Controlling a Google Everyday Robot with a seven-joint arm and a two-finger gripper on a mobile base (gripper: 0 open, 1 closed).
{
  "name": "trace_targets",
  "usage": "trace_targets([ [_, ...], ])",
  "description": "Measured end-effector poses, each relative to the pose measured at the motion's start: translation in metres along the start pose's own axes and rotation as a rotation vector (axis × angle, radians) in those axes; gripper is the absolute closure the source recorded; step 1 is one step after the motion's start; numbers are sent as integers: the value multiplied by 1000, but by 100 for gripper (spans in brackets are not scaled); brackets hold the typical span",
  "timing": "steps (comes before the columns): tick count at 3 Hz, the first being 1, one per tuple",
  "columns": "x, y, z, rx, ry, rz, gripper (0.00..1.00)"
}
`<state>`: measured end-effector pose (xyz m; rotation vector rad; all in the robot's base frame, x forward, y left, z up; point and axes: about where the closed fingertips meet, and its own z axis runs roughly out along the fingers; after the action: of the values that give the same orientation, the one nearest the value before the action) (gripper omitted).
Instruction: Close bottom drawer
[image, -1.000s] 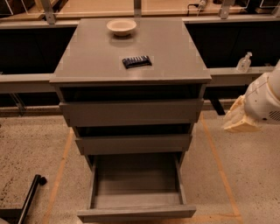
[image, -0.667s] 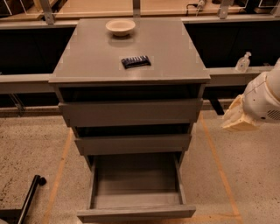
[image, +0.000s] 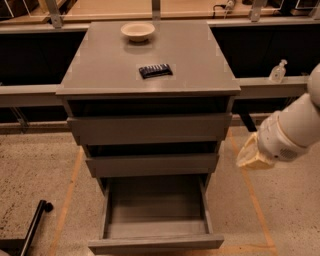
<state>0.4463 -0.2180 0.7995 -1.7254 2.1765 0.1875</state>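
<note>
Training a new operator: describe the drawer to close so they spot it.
Find the matte grey cabinet with the round cream bowl on top; three handle-less grey drawers stack down its front. The bottom drawer is the lowest. Only it is pulled far out, showing its grey box interior; the claw hangs right of the cabinet, apart from it.
</note>
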Motion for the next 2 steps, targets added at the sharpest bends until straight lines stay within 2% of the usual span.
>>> trace_targets([
  [2,27,23,112,-127,-51,29,100],
])
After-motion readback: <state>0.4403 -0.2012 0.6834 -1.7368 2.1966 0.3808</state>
